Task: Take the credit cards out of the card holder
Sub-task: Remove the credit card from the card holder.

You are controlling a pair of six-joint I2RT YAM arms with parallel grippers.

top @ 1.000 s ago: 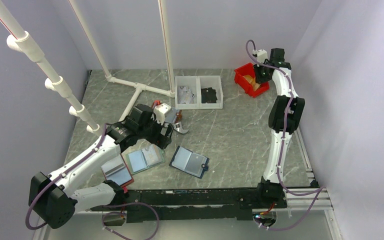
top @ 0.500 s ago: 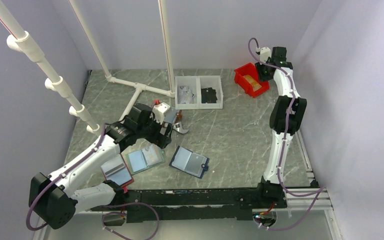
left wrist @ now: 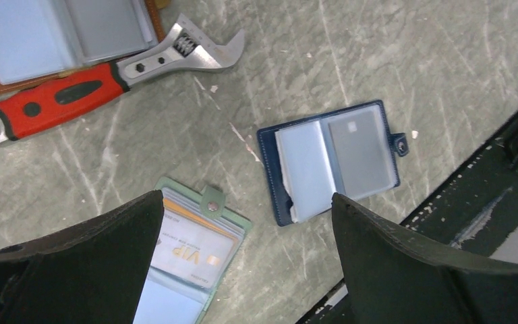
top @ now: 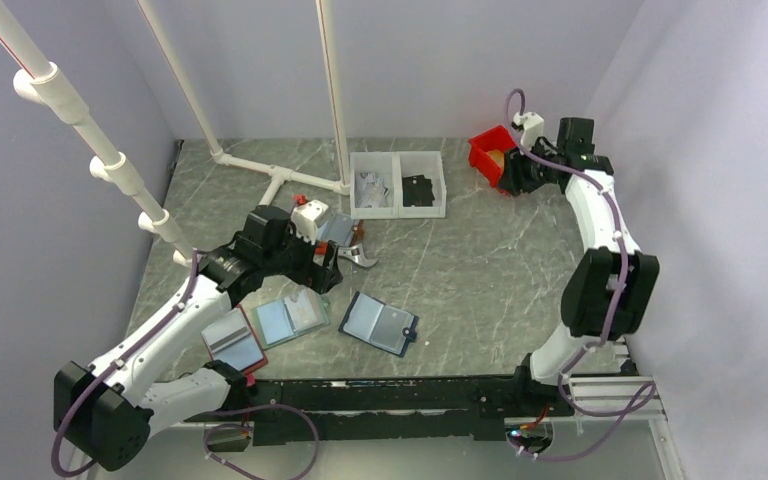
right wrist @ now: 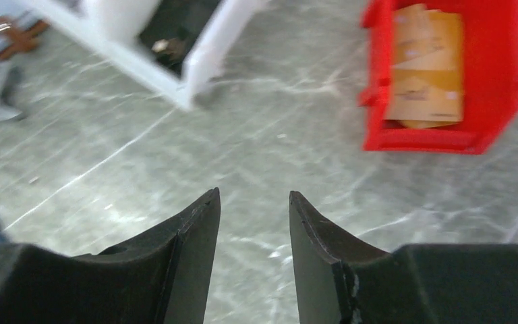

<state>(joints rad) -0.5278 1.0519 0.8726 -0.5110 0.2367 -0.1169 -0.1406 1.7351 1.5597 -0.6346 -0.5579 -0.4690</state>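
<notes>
The navy holder (left wrist: 310, 169) lies open and flat on the tabletop (left wrist: 378, 54), toward its near edge. In the left wrist view its strap tab points right. A grey card (left wrist: 361, 152) sits in the sleeve on the tab side, and the other sleeve looks pale blue.

The left pincer (left wrist: 246, 202) hangs above, released, its jaws wide with nothing between them. Just beside the navy holder lies an open green holder (left wrist: 199, 246) with a card marked VIP. Beyond are a red-handled wrench (left wrist: 108, 74) and a brown holder (left wrist: 61, 34).

Well apart, at the far right, tan cards lie in the red bin (right wrist: 445, 138). The right pincer (right wrist: 253, 197) hovers beside that bin, jaws partly apart and empty.
</notes>
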